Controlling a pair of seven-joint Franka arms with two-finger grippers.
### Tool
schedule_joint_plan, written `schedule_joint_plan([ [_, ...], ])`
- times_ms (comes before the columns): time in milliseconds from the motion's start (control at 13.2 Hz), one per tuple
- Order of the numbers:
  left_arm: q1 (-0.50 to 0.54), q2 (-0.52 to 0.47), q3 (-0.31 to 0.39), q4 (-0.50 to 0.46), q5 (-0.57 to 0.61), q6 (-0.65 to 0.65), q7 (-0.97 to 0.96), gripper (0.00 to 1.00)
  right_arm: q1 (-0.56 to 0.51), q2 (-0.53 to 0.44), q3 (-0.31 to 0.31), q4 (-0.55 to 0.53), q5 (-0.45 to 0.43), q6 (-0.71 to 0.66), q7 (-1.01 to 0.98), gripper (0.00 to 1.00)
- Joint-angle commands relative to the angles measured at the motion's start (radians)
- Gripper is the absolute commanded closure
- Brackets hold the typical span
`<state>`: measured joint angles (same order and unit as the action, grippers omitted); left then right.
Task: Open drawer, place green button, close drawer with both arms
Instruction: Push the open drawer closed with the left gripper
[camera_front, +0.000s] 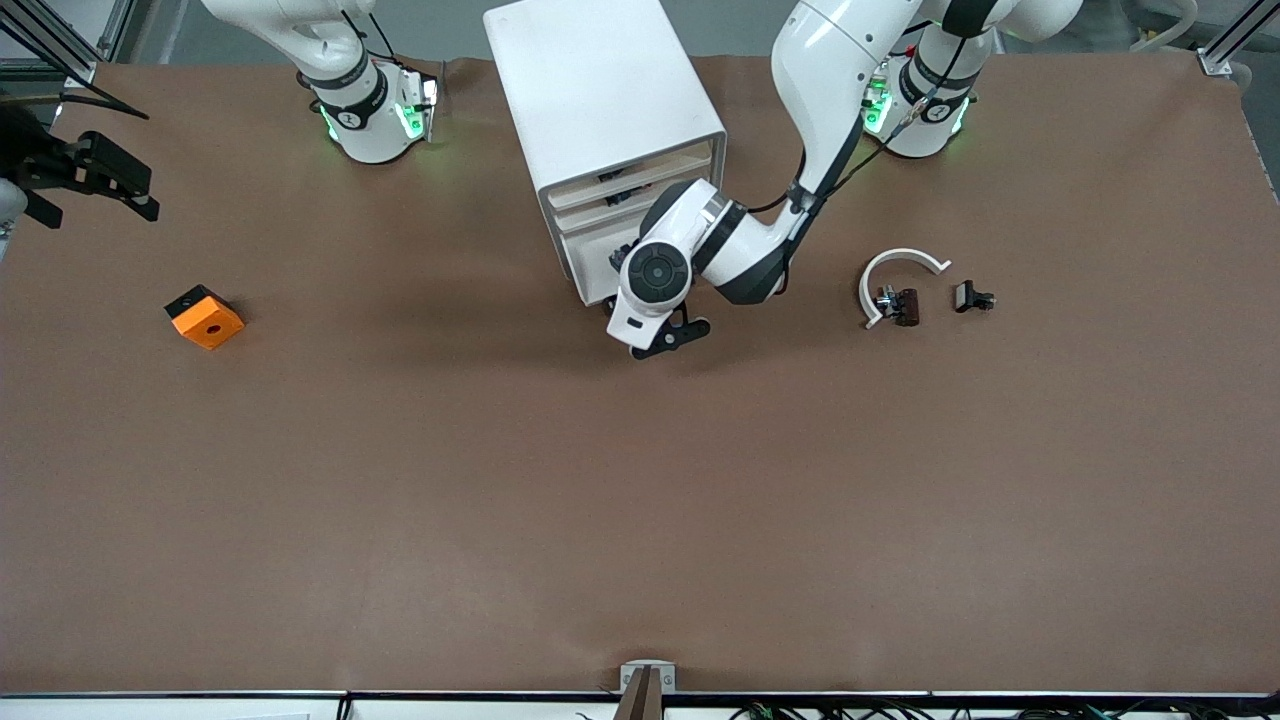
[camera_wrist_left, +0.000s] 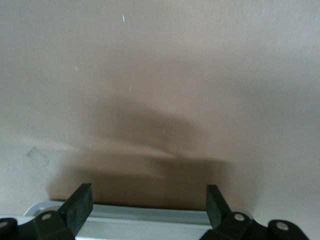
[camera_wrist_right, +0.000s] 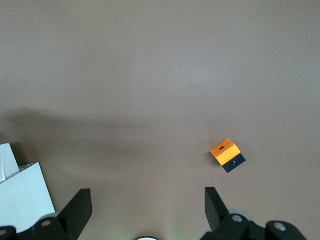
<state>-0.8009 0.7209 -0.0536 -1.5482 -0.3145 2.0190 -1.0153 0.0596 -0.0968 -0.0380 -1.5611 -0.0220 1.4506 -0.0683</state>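
Note:
The white drawer cabinet (camera_front: 600, 110) stands at the table's edge nearest the arms' bases, its drawer fronts (camera_front: 592, 240) facing the front camera. My left gripper (camera_front: 624, 256) is at the lower drawer front, mostly hidden by its own wrist. In the left wrist view it (camera_wrist_left: 149, 192) is open, with a white drawer edge (camera_wrist_left: 150, 216) between its fingers. My right gripper (camera_front: 95, 180) waits in the air at the right arm's end of the table, open and empty (camera_wrist_right: 148, 196). The green-capped button is out of view.
An orange block with a round hole (camera_front: 205, 317) lies at the right arm's end, also in the right wrist view (camera_wrist_right: 226, 154). A white curved part (camera_front: 897, 268) and two dark clip parts (camera_front: 905, 306) (camera_front: 972, 297) lie at the left arm's end.

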Motion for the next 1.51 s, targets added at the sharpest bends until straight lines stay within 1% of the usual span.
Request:
schedule_joint_plan([
  [0, -0.014, -0.003, -0.014, -0.004, -0.009, -0.017, 0.000, 0.00, -0.014, 0.012, 0.013, 0.027, -0.006, -0.018, 0.013, 0.00],
  [984, -0.064, 0.003, -0.038, -0.007, -0.011, -0.025, -0.011, 0.00, -0.012, 0.023, 0.015, 0.027, -0.004, -0.012, 0.013, 0.00],
  [1362, -0.075, -0.006, -0.054, -0.035, -0.012, -0.026, -0.017, 0.00, -0.018, 0.023, 0.015, 0.026, -0.003, -0.015, 0.015, 0.00],
  [1438, -0.075, -0.006, -0.054, -0.035, -0.012, -0.048, -0.016, 0.00, -0.021, 0.025, 0.015, 0.024, -0.003, -0.018, 0.015, 0.00],
])
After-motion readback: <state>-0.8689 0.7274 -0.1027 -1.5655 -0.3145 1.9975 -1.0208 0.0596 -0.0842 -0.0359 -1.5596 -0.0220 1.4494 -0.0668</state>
